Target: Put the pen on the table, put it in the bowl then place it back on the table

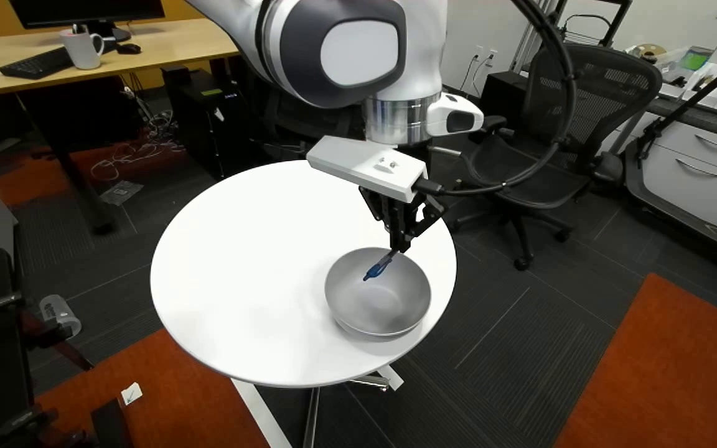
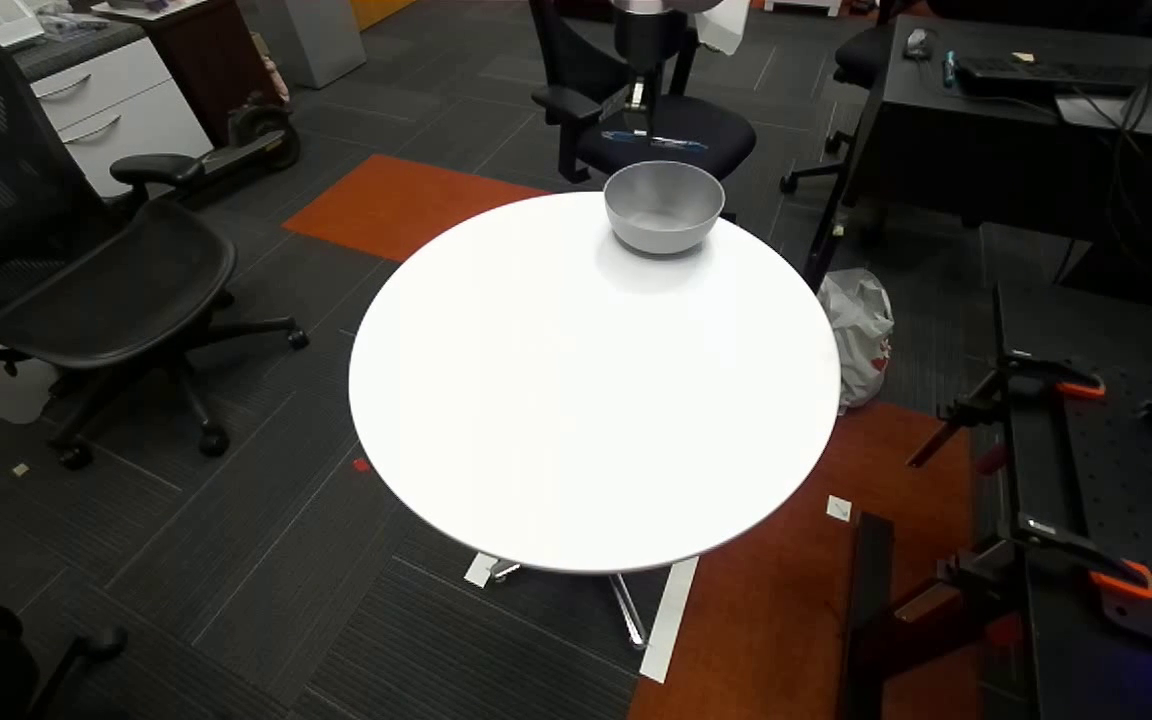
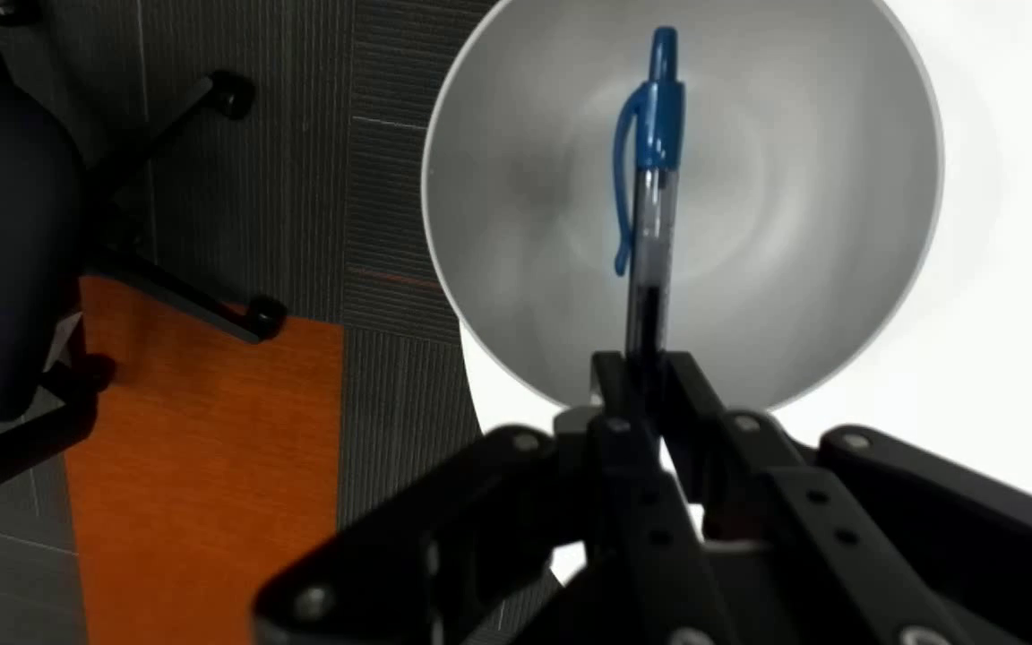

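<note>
The pen, with a blue clip end and a clear barrel, shows in both exterior views (image 1: 378,268) (image 2: 678,143) and in the wrist view (image 3: 657,134). My gripper (image 1: 399,247) is shut on the pen's barrel, as the wrist view shows between the fingertips (image 3: 644,372). The pen sticks out with its blue end over the bowl (image 3: 803,188), apart from it. The silver-grey bowl (image 1: 383,308) stands upright near the edge of the round white table (image 1: 253,267); both also show in an exterior view, bowl (image 2: 664,215) and table (image 2: 586,390). The pen's gripped part is hidden.
A wooden desk (image 1: 178,43) with a white mug (image 1: 83,50) stands behind. Black office chairs (image 1: 582,112) (image 2: 106,280) stand near the table. A black workbench (image 2: 1136,450) with orange-tipped clamps stands to one side. The bowl sits close to the table's edge.
</note>
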Controlling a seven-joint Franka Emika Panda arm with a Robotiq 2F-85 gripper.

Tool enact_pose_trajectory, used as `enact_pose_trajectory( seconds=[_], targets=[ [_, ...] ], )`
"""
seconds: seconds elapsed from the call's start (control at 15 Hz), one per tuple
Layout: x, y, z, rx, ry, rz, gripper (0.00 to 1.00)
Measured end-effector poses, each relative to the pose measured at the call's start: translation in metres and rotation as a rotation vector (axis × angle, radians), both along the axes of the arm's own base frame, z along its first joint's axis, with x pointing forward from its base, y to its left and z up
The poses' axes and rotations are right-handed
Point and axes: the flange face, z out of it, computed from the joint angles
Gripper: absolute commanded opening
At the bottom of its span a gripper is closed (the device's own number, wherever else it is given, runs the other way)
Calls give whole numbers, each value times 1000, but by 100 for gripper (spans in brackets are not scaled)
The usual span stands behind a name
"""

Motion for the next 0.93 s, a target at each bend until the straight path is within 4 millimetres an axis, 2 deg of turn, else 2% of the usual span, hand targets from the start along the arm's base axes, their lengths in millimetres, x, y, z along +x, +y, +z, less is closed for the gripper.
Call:
enact_pose_trajectory(
  seconds=[0.47,0.93],
  targets=[
    [-5,-7,-4,1,13,9,98],
    [-5,-2,-7,10,28,14,100]
  ],
)
